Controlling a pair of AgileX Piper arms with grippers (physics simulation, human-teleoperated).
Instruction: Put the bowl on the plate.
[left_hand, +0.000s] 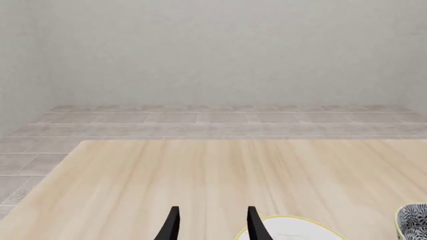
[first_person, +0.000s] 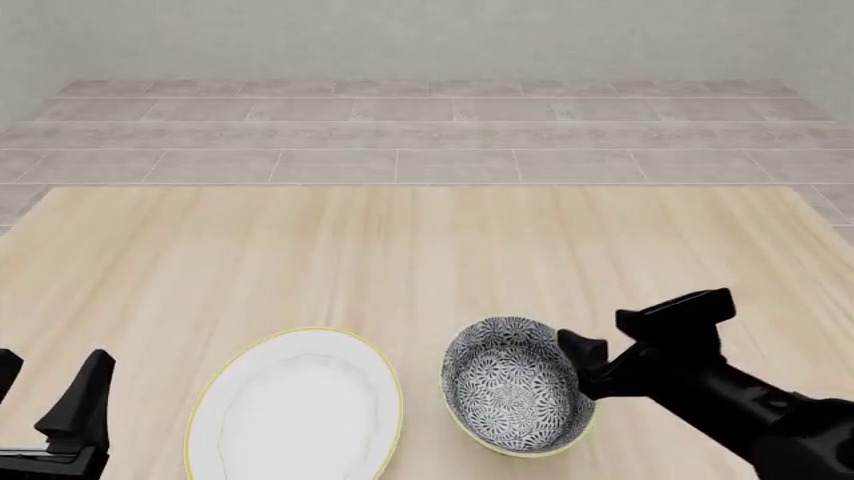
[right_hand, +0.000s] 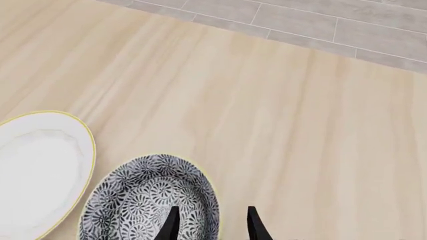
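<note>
I am bringing the right gripper (first_person: 577, 362) in at the bowl (first_person: 514, 396) from its right side; the jaws are standing narrowly parted, straddling the bowl's right rim, one finger inside and one outside as the right wrist view shows it, though I cannot tell whether they are pinching yet. The bowl is sitting on the desk (first_person: 400, 260) near the front edge, a little right of centre, standing upright. The plate is lying just beside it on the left, apart by a thin gap. The left gripper (first_person: 54, 400) is waiting by the front left corner, jaws parted and holding nothing. The right arm is nearer. The carry is a short leftward lift, with open desk behind.
</note>
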